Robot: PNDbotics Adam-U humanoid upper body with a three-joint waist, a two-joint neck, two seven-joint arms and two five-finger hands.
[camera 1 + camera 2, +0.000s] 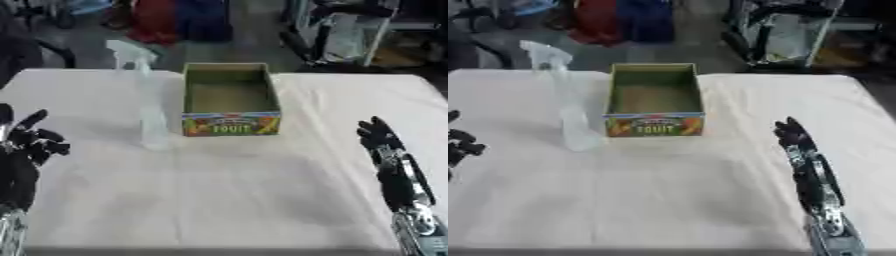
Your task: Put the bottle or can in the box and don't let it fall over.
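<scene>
A clear spray bottle (150,105) with a white trigger head stands upright on the white table (227,190), just left of the box. The open cardboard box (229,97), green inside with a colourful front marked "FRUIT", sits at the table's middle back with nothing in it. My left hand (26,145) hovers above the table near the left edge, fingers up and relaxed, well apart from the bottle. At the right side my right hand (383,137) hovers with straight fingers pointing away, far from the box. Neither hand holds anything.
Beyond the table's far edge stand dark chairs, red and blue cloth (175,20) and a metal rack (350,30). Bare tablecloth stretches between my hands and in front of the box.
</scene>
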